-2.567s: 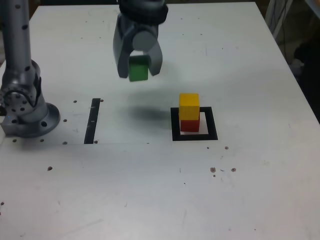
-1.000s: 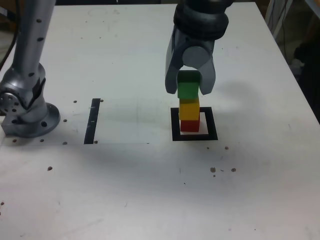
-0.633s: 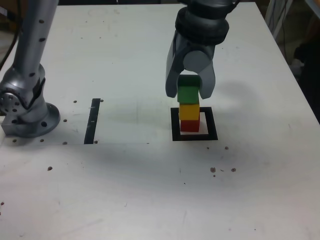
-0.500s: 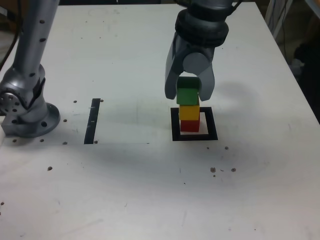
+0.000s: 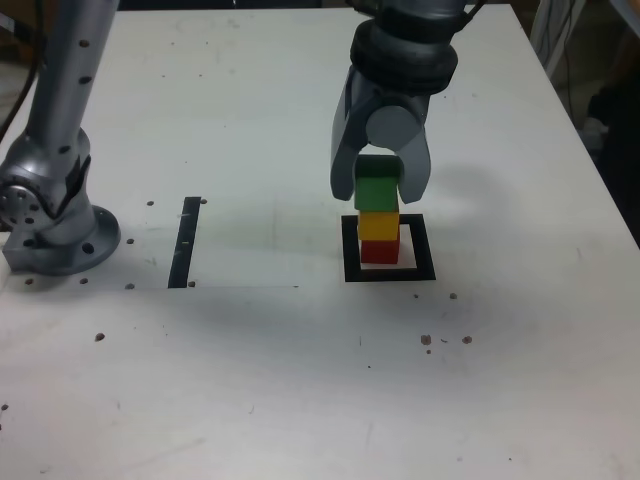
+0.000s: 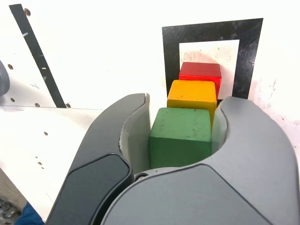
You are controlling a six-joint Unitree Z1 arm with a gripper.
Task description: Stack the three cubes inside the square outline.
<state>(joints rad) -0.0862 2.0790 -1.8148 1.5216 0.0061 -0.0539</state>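
Jaws of the gripper [image 6: 180,140] are seen flanking the green cube [image 6: 180,136], set narrowly; a thin gap appears beside the cube on each side in the wrist view, though whether the pads have fully let go cannot be told. The green cube is placed on the yellow cube [image 5: 377,225], which is carried by the red cube [image 5: 377,250] inside the square outline [image 5: 422,271] on the table [image 5: 300,380]. In the wrist view the top cube appears somewhat offset from the two beneath, though the slanted viewpoint may account for that. A topple is judged the main risk: if the arm is lifted while one pad is touching, the green cube could be dragged sideways and the stack pulled over. A sideways retreat could also clip the column.
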